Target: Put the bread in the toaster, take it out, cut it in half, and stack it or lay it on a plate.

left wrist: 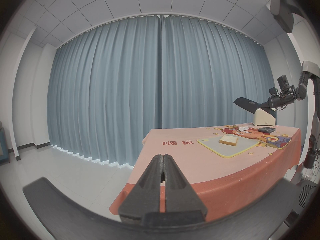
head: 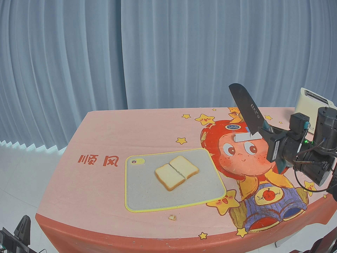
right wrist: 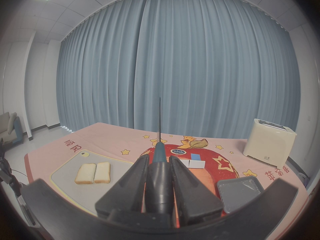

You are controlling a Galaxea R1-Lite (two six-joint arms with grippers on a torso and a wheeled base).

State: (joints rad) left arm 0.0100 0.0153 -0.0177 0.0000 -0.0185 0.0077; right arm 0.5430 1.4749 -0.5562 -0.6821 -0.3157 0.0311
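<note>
Two halves of a cut bread slice (head: 176,172) (right wrist: 93,173) (left wrist: 228,139) lie side by side on the grey, yellow-rimmed cutting board (head: 147,194) (right wrist: 66,177) (left wrist: 213,145). My right gripper (head: 268,132) (right wrist: 159,165) is shut on the handle of a black knife (head: 246,108) (right wrist: 159,117) (left wrist: 248,104), held up in the air to the right of the board, blade pointing up. The cream toaster (head: 310,106) (right wrist: 269,142) (left wrist: 263,117) stands at the table's far right. My left gripper (left wrist: 162,165) hangs shut and empty below the table's left front corner.
A grey square plate (right wrist: 238,190) (left wrist: 266,129) sits on the right part of the table. A small white and blue knife rest (head: 247,136) (right wrist: 193,162) lies on the cartoon print. A crumb (head: 172,217) is near the front edge. The pink cloth (head: 105,130) covers the table.
</note>
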